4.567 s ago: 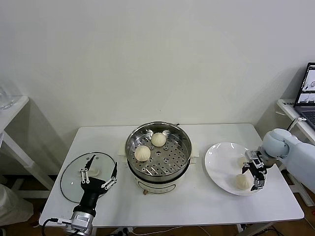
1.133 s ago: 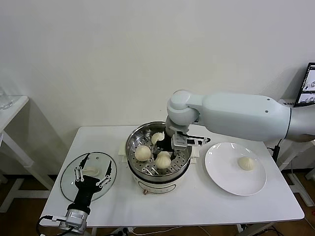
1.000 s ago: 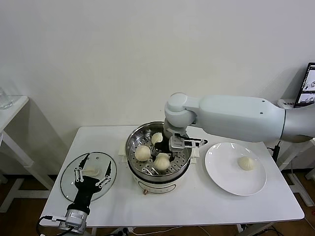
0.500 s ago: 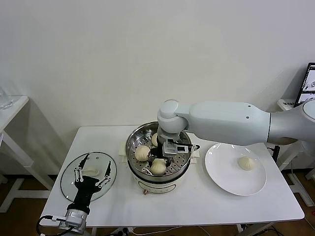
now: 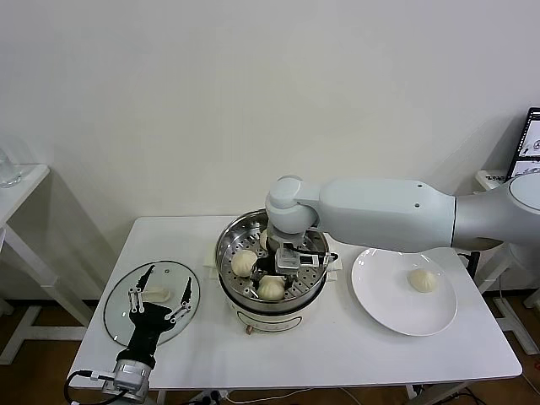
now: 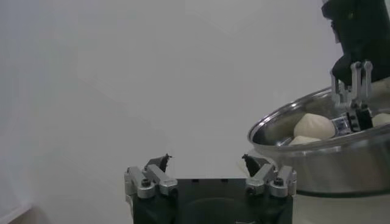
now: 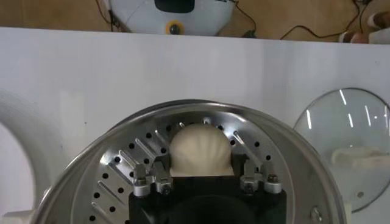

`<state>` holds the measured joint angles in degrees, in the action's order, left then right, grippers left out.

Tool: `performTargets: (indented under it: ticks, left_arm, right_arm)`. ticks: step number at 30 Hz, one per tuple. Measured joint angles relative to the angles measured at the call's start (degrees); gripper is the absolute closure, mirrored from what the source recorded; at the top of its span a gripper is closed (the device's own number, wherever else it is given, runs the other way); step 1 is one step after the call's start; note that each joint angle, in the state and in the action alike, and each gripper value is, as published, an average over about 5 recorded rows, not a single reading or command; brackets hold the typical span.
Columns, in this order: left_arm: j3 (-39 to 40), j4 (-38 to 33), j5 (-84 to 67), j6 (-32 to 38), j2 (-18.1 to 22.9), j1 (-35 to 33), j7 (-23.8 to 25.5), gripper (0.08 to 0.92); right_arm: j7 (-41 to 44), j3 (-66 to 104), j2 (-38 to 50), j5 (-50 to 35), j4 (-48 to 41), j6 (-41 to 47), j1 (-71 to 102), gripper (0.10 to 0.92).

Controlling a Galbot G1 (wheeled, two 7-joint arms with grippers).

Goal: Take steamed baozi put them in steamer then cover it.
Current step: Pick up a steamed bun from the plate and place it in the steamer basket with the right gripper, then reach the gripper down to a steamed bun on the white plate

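Note:
The steamer (image 5: 314, 268) stands mid-table with three baozi inside: one at the left (image 5: 245, 261), one at the front (image 5: 271, 288), and one at the back (image 5: 262, 240) half hidden by my right arm. My right gripper (image 5: 278, 272) is down in the pot. In the right wrist view its open fingers (image 7: 148, 177) stand on either side of the front baozi (image 7: 201, 149), which rests on the perforated tray (image 7: 116, 176). Another baozi (image 5: 422, 279) lies on the white plate (image 5: 384, 295). My left gripper (image 5: 158, 297) hovers open over the glass lid (image 5: 118, 295).
The glass lid (image 7: 347, 140) lies flat on the white table (image 5: 337, 354), left of the steamer. A laptop (image 5: 530, 143) sits on a side table at the far right. Another small table (image 5: 21, 181) stands at the far left.
My right gripper moved toward the front of the steamer with the baozi and its jaws have spread apart. The baozi now rests on the tray. The left arm has not moved.

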<state>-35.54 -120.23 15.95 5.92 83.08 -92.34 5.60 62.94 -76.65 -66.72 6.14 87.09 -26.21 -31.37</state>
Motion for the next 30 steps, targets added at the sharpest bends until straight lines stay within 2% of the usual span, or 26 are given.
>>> performTargets:
  ticks: [9,17,24,30]
  left_arm:
    - [0.21,-0.29,0.27,-0.13,0.03,-0.19,-0.08,0.177]
    - [1.06,-0.76,0.87,-0.44,0.18,-0.08,-0.23,0.177]
    - [1.86,-1.24,1.5,-0.46,0.25,-0.33,-0.29,0.177]
    - [2.49,-1.61,2.06,-0.39,0.29,-0.7,-0.36,0.177]
  right_arm:
    - [0.82,0.85,2.89,-2.66,1.06,0.3,-2.68,0.203]
    - [3.76,2.22,11.31,-9.05,2.57,2.4,-8.42,0.203]
    - [8.04,4.27,22.0,-14.72,2.08,9.48,-9.83,0.203]
    - [10.68,7.83,30.98,-15.81,0.36,16.77,-5.46,0.203]
